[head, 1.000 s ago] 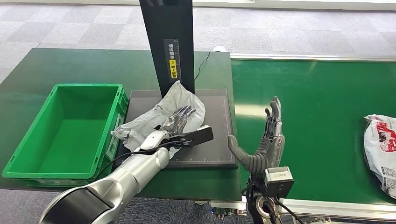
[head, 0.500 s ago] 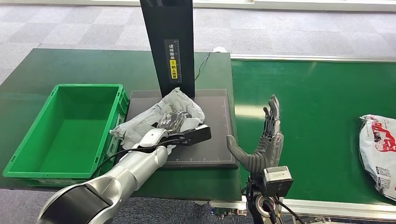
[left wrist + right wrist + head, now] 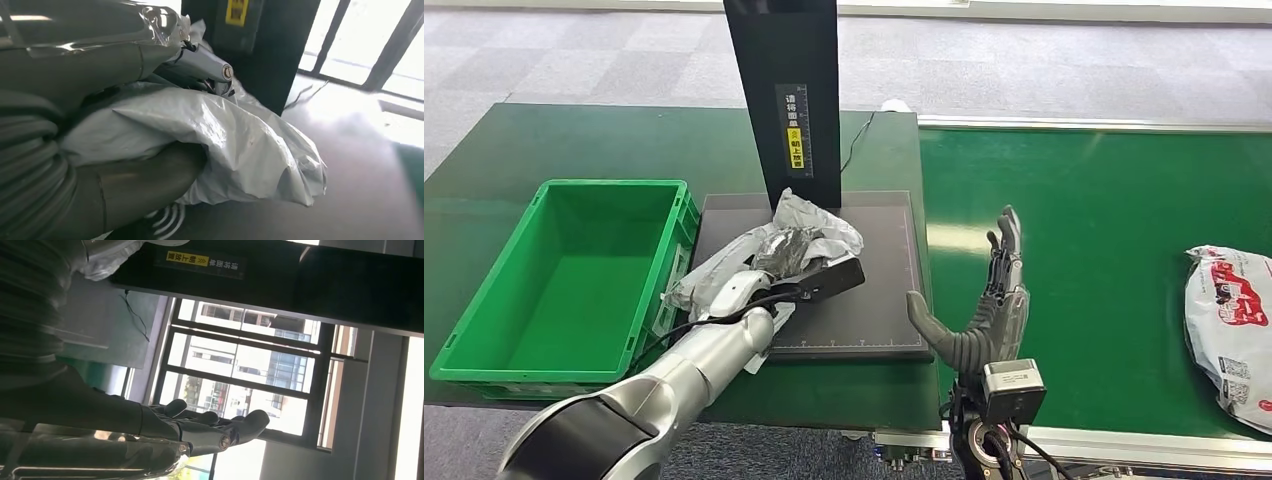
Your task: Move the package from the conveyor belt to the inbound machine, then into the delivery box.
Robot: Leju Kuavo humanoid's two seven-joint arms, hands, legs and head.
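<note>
Left hand (image 3: 786, 252) grips grey package (image 3: 819, 222) on scanner platform (image 3: 874, 310) (beside green crate (image 3: 484, 310)); right hand (image 3: 994, 300) spread, empty.

The crumpled grey plastic package (image 3: 809, 225) is bunched in the left hand (image 3: 789, 250). It lies on the black inbound machine (image 3: 864, 300), under that hand.

Black post (image 3: 784, 90) behind; bin (image 3: 484, 310) leftward

Head view was evenly bright and sharp, soft glare lay on the green conveyor belt (image 3: 1104, 200), wrist views were dim, backlit by blown-out windows (image 3: 240, 375), near surfaces blurred.
</note>
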